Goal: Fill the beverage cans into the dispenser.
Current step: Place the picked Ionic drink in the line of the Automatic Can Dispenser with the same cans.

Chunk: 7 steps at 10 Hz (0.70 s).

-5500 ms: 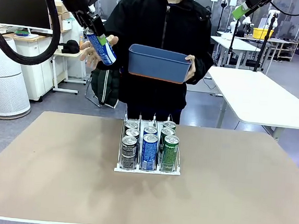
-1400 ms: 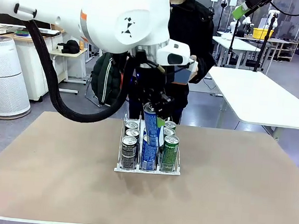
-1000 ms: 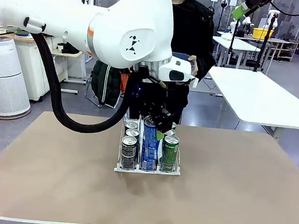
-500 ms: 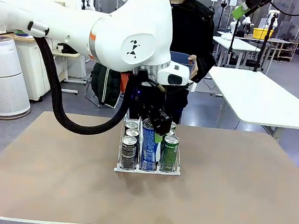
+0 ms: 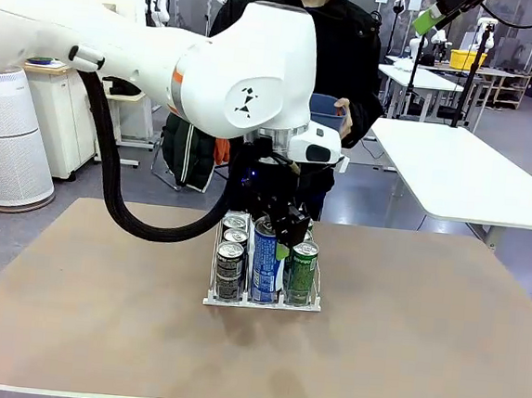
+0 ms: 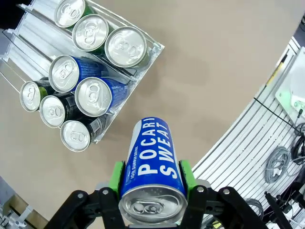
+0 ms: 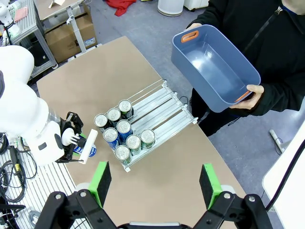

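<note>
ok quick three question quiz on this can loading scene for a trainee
1. True or false: the left gripper is shut on a blue Pocari Sweat can.
2. How many cans stand in the dispenser? A) five B) eight C) nine
3. What does the person hold?

Key: 1 true. 2 B, two blue among them. 3 a blue bin, nothing in it; the right gripper is open high above the table.

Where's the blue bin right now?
Front view: the person holds the blue bin at the table's far side, behind the left arm; the right wrist view shows it empty.
</note>
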Each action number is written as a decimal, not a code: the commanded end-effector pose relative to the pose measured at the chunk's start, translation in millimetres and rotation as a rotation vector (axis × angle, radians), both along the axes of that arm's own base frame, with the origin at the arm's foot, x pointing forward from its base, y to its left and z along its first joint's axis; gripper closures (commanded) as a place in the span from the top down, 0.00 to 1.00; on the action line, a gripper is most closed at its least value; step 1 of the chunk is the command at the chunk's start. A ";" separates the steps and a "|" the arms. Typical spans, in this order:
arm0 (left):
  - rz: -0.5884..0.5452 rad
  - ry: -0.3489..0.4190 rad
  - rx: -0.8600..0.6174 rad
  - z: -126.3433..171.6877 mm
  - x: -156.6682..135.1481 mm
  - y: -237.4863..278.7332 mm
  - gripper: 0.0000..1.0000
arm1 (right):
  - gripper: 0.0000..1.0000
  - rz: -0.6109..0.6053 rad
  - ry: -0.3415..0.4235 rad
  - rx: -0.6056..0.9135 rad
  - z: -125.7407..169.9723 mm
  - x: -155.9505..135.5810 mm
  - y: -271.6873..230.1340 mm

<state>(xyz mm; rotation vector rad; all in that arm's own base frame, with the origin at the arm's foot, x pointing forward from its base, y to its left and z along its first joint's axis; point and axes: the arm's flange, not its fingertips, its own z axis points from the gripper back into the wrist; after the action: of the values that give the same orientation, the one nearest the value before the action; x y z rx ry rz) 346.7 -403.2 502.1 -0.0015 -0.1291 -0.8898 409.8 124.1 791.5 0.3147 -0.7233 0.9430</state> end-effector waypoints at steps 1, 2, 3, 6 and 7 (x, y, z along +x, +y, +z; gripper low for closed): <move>0.051 -0.047 0.004 -0.6 -0.4 -11.9 0.57 | 0.99 -0.001 0.001 0.012 -0.9 0.5 -0.4; 0.063 -0.074 0.001 -4.1 1.8 -13.6 0.57 | 0.99 -0.001 0.001 0.012 -0.9 0.5 -0.4; 0.057 -0.079 0.004 -8.7 4.0 -10.4 0.57 | 0.99 -0.001 0.001 0.012 -0.9 0.5 -0.4; 0.062 -0.064 0.024 -29.8 10.4 -15.5 0.57 | 0.99 -0.001 0.001 0.012 -0.9 0.5 -0.4; 0.066 -0.074 0.026 -32.1 12.2 -12.2 0.57 | 0.99 -0.001 0.001 0.012 -0.9 0.5 -0.4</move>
<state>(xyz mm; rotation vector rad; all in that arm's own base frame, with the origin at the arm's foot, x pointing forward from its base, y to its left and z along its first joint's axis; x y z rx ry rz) 361.0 -415.4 471.1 0.0356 -0.1450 -0.8528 409.8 124.1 791.5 0.3147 -0.7234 0.9430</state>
